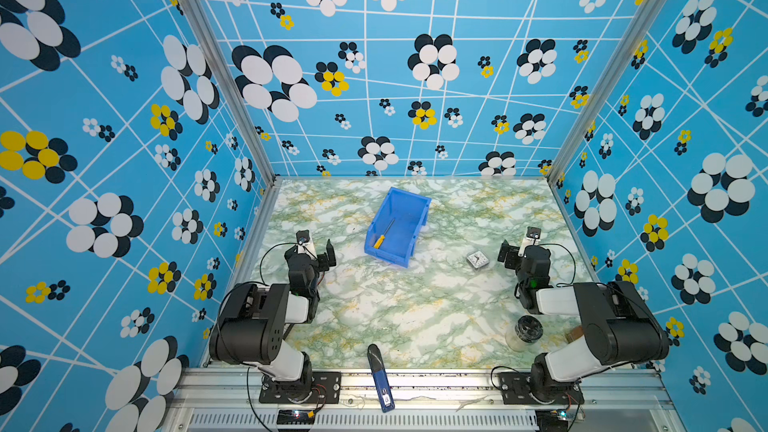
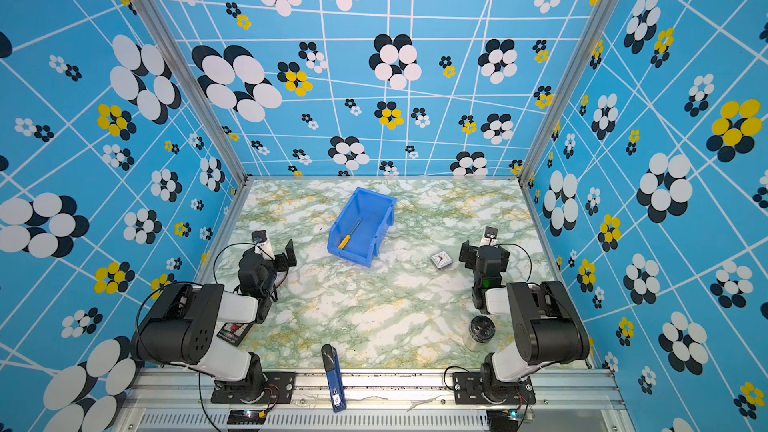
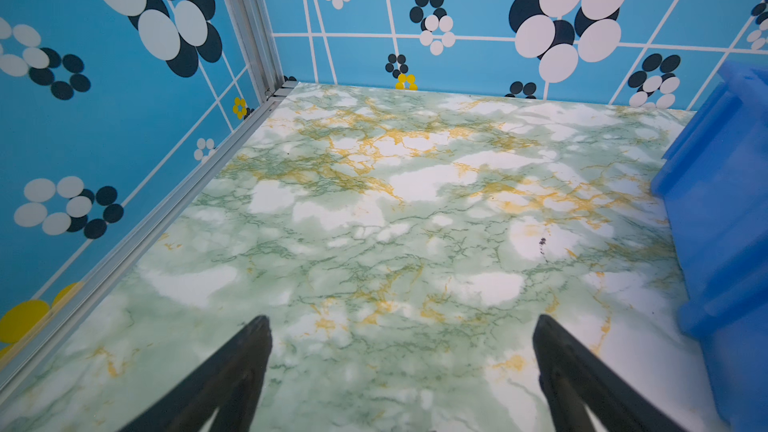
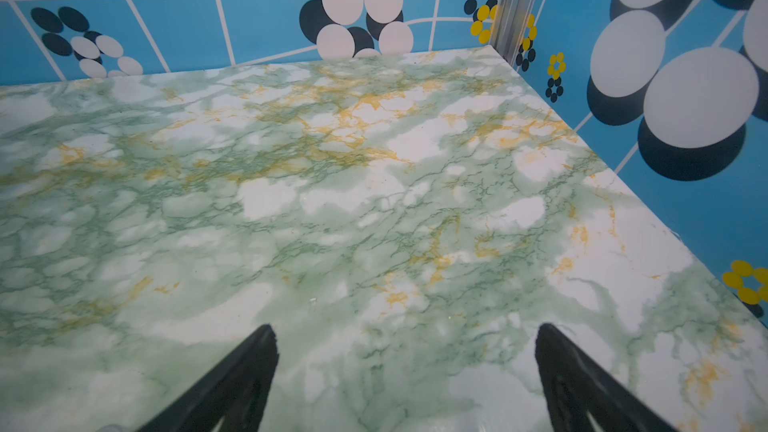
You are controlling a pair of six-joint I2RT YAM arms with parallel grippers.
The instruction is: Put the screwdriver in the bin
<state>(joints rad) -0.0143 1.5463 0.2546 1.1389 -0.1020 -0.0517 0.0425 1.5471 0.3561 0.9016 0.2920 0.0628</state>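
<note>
Already the screwdriver [image 1: 383, 236] lies inside the bin [image 1: 405, 218], far centre, so I'd park the left gripper [image 3: 401, 322] and right gripper [image 4: 405, 328], both spread wide and empty, well clear without nudging it.

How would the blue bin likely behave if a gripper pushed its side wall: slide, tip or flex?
The bin would probably slide rather than tip: it sits flat and broad on the smooth marbled table. It is likely light, as it looks like plain plastic and holds only the screwdriver. The screwdriver lies loose on the bin's floor and may well roll or rattle.
</note>
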